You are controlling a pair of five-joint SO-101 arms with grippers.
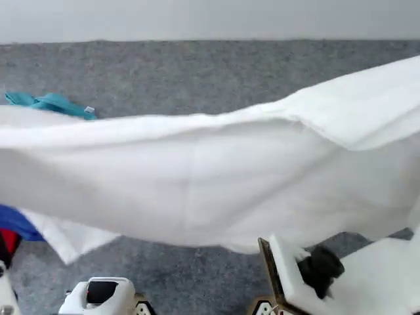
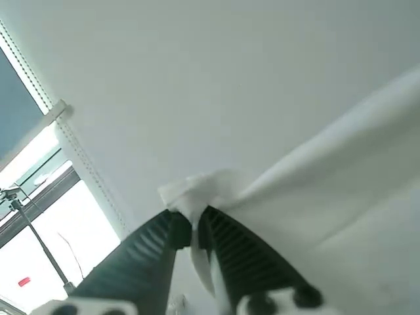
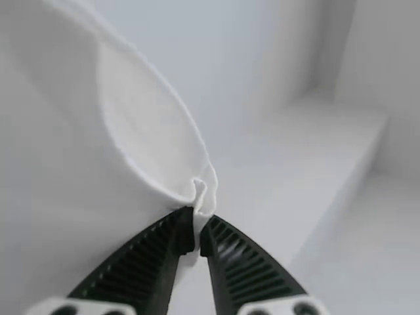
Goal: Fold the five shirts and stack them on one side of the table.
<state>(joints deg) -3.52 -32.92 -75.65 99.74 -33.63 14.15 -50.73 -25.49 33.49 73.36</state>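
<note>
The white shirt (image 1: 210, 184) hangs stretched across nearly the whole width and walls off the middle of the table (image 1: 216, 72), leaving open grey surface along the far edge and below its near hem, with a teal shirt (image 1: 49, 103) bunched far left and a blue garment (image 1: 16, 223) at the left edge.

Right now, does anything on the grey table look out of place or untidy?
A crumpled teal garment lies unfolded at the grey table's far left. The white cloth shirt hangs stretched between left gripper and right gripper; nothing looks torn.
</note>
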